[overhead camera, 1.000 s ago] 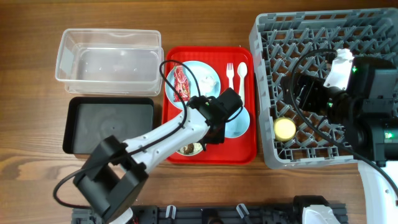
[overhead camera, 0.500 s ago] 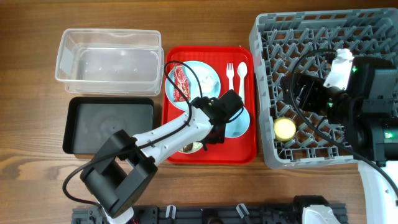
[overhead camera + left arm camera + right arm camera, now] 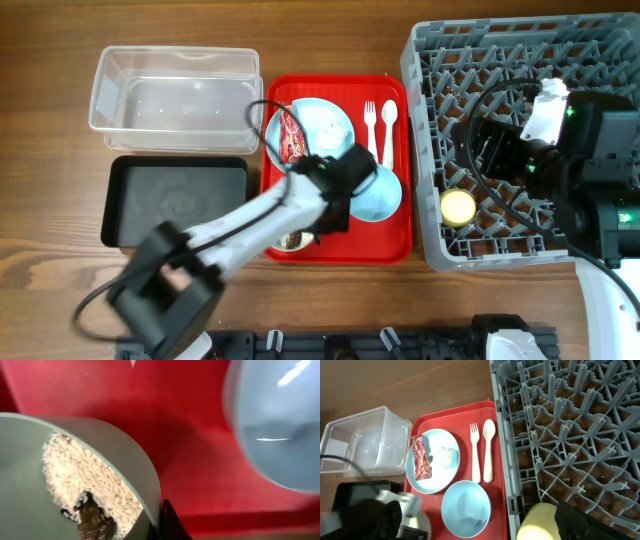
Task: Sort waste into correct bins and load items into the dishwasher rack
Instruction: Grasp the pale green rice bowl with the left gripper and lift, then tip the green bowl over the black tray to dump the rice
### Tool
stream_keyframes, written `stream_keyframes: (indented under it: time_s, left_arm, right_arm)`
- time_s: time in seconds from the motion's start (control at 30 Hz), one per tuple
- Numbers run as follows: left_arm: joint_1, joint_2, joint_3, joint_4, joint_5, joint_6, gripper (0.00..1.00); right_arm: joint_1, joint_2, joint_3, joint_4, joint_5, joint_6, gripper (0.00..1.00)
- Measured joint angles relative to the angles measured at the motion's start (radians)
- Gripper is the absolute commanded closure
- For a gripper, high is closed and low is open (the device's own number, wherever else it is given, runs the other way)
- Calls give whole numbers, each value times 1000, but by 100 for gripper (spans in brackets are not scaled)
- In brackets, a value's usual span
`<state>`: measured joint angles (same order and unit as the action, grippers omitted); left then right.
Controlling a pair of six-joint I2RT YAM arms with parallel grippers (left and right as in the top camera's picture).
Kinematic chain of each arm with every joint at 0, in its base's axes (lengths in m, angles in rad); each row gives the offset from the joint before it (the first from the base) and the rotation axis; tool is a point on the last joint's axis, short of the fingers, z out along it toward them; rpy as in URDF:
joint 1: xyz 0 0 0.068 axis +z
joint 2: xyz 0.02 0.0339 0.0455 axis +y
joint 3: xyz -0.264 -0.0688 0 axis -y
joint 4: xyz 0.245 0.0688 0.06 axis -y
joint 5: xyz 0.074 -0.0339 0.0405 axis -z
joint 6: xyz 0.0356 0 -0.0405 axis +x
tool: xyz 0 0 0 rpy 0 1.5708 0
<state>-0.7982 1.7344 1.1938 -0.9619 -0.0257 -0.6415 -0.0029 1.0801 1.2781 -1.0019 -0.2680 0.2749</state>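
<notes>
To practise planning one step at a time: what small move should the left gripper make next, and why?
Probably keep the left gripper closed on the rim of the pale green bowl and lift it just off the red tray. One finger sits outside that rim, and rice scraps lie in the bowl, so it likely needs emptying.

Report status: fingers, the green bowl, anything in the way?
Left fingers at pale green bowl rim, grip unconfirmed. Rice scraps inside it. Right fingers over rack by yellow cup, state unclear. Light blue bowl close beside, not touching.
</notes>
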Motion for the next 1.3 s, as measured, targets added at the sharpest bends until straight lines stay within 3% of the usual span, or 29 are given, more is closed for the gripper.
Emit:
stream_keyframes:
  time_s: [0.13,0.2,0.3,0.4,0.63,0.97,1.3]
  left_arm:
    - [125,-188,1,-4,106,11,96]
    - [263,-339,9,-27,163,21,96]
    - [441,-422,12,-87,288,76,96]
    - [659,-450,12,-147,393,148,96]
    - [982,-393,-53,-155,743,371,96]
    - [1242,-134,-260,-129,1193,739,96]
    - [1272,-18,-299,-155,1448,906,96]
  right_arm:
    - [0,0,0,1,0,0,0]
    - [0,0,0,2,0,0,0]
    - [0,0,0,5,0,0,0]
    - [0,0,0,8,0,0,0]
    - [0,0,0,13,2,9,0]
    - [0,0,0,16,3,9,0]
    - [0,0,0,20,3,9,0]
